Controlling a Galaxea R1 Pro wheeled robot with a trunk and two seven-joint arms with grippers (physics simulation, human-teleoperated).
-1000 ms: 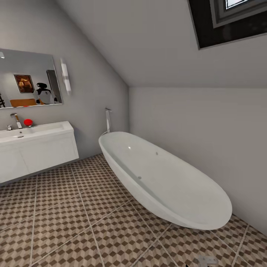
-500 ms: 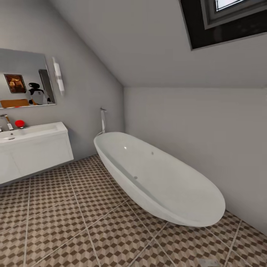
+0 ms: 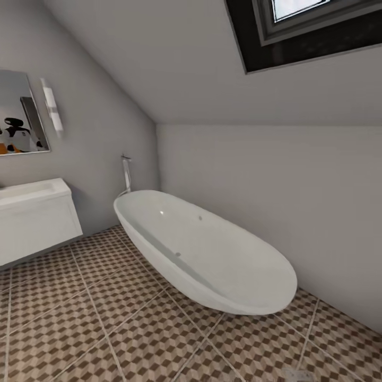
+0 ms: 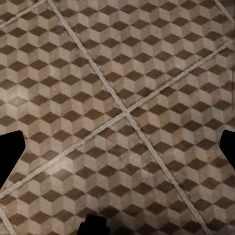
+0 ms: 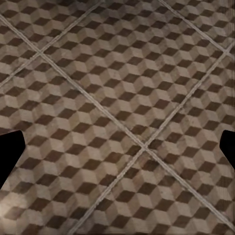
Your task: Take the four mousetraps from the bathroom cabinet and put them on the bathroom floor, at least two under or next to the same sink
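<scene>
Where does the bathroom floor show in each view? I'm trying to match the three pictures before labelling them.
Head view: the bathroom floor fills the lower part, running under the bathtub and the sink.
Left wrist view: floor across the frame; two grout lines cross near the middle.
Right wrist view: floor across the frame; grout lines cross right of centre.
Shared landmark: the cube-pattern tiles with pale grout lines.

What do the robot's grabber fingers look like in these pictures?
Just dark tips peek in. The left gripper's fingers are plain black wedge shapes at the picture's two sides, over the bathroom floor. The right gripper's fingers look the same: flat black, no markings or cables visible.
</scene>
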